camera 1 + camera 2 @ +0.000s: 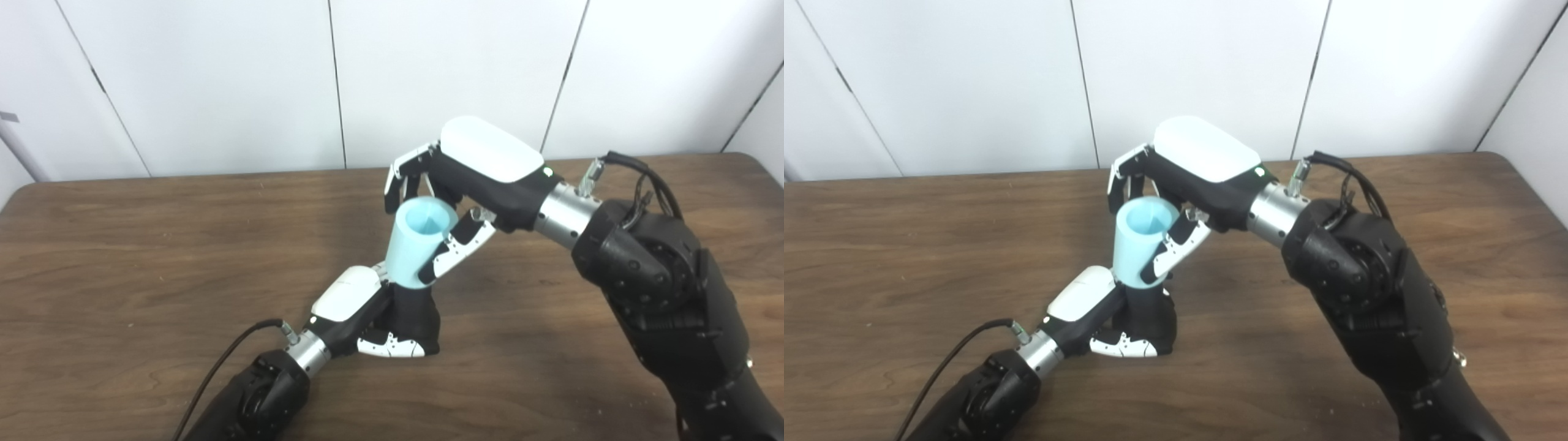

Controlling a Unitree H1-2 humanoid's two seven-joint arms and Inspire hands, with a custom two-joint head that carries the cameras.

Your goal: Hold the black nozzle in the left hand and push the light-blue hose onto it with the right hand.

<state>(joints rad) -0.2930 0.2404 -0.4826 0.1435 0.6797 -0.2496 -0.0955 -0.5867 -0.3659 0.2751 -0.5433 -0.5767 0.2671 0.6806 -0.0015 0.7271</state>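
A brown wooden table (122, 257) fills the scene, with white wall panels (214, 79) behind it. The landmark is the light-blue hose (419, 242), a short wide tube tilted slightly, its open end facing up, held above the middle of the table.

The right hand (465, 184), reaching in from the right of the hose, is closed around it: fingers (401, 177) curl over the far side and the thumb (456, 251) presses its near side.

Directly below the hose, the left hand (373, 315) rests on the table, wrapped around the black nozzle (411, 306). The hose's lower end sits over the nozzle's top; how deep it is seated cannot be told.

Risks, as a judgement: the tilt could jam the hose off-axis; pressing down could tip the nozzle in the left hand's hold; the thumb's squeeze could deform the tube and bind it.
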